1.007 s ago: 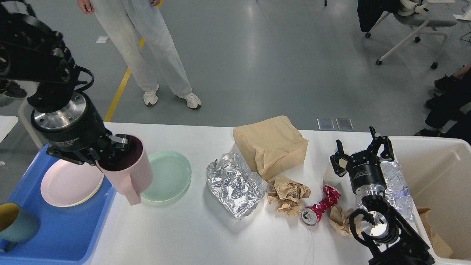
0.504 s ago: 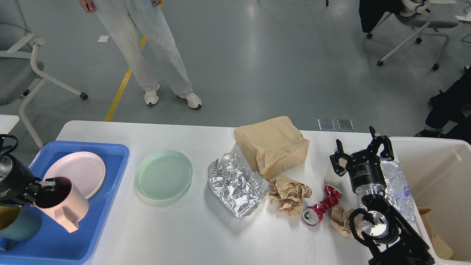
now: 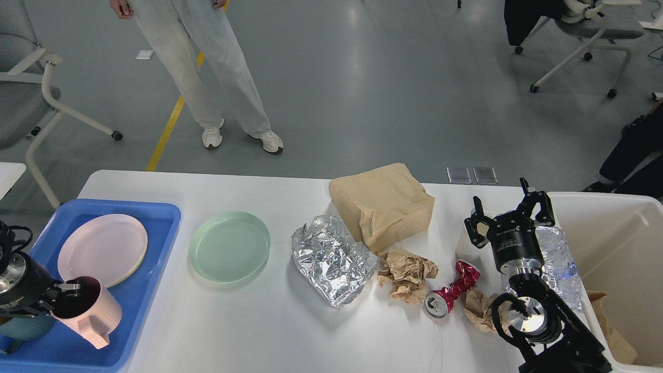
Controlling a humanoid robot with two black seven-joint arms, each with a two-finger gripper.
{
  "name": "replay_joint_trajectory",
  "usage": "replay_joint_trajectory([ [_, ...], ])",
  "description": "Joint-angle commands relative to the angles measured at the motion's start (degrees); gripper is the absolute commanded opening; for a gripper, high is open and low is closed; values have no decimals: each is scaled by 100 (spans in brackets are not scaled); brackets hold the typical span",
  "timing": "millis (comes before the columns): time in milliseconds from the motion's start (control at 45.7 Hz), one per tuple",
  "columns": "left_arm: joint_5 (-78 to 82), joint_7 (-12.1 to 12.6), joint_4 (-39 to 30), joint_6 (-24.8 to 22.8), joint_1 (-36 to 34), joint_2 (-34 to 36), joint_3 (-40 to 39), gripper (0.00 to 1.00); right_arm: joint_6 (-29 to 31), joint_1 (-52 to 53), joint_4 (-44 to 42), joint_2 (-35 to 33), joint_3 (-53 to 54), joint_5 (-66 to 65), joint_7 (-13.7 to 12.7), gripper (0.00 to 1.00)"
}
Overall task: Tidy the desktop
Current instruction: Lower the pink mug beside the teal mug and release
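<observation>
Now my left gripper (image 3: 65, 293), clamped on the pink mug (image 3: 88, 313), has lowered it into the blue tray (image 3: 155, 248), off the desktop (image 3: 269, 331); my right gripper (image 3: 510, 220) stays open.

The teal cup (image 3: 23, 327) sits mostly hidden beneath the left gripper (image 3: 66, 290). The white cup (image 3: 464, 247) and clear plastic bottle (image 3: 557, 264) lie partly hidden behind the right gripper (image 3: 510, 212).

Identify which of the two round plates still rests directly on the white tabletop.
The mint-green round plate, on the bare white tabletop; the pale pink round plate lies inside the blue plastic tray.
</observation>
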Motion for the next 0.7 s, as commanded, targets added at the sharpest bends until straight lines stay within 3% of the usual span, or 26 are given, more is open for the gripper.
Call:
replay_joint_trajectory([
  [0, 7, -10, 172, 92, 173, 7, -18, 0, 0, 0, 0, 0, 0, 0, 0, 100],
  [153, 16, -133, 304, 241, 410, -10, -114, 0, 0, 0, 0, 0, 0, 0, 0, 100],
  [591, 16, -133, 349, 496, 639, -46, -246, 0, 0, 0, 0, 0, 0, 0, 0, 100],
  [679, -28, -133, 322, 532, 648, -46, -255, 5, 0, 0, 0, 0, 0, 0, 0, 100],
])
